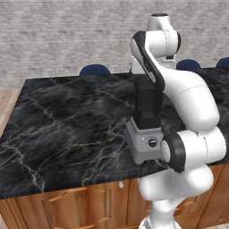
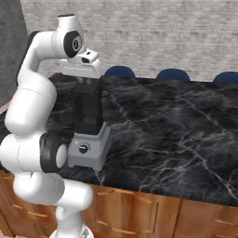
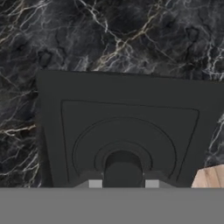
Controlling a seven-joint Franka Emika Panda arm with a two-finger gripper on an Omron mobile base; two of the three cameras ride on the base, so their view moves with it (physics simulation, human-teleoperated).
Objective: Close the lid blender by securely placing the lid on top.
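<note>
The gripper (image 2: 85, 80) is hovering right over the blender (image 2: 88, 135), which is standing at the near edge of the black marble counter (image 2: 176, 125). In the hand view the lid (image 3: 127, 131) is lying square beneath the camera, apparently on the jar's rim, its centre knob between the fingertips (image 3: 95, 183). Whether they're pinching that knob or have let go, I cannot tell. Judging by this, it's the seating step: next comes a straight downward press, then a clean release.

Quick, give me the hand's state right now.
Hand: cannot be told if open or closed; it hangs just above the blender, over the lid.
</note>
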